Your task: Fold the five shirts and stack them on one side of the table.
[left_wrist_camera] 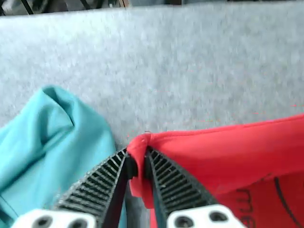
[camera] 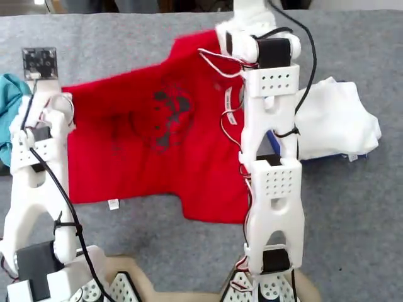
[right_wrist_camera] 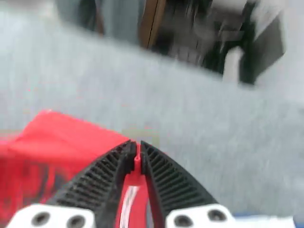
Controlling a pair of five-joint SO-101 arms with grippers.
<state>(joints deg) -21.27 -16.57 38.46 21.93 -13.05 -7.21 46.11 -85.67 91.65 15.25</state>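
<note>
Grey felt bench [camera: 352,207], dark furniture [right_wrist_camera: 199,38] behind it. Red shirt [camera: 151,145] lies spread across the middle. Left tool [left_wrist_camera: 137,158] is clamped on one corner, right tool [right_wrist_camera: 136,148] pinched tight on its far edge.

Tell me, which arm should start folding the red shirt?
Probably right: the right gripper pinches the far sleeve of the shirt, ready to fold inward; the left gripper also holds up a hem corner.

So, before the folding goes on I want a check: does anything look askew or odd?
Nothing looks damaged. The red shirt lies slanted on the table, pinched by the left gripper and right gripper; the teal shirt is crumpled, not folded.
</note>
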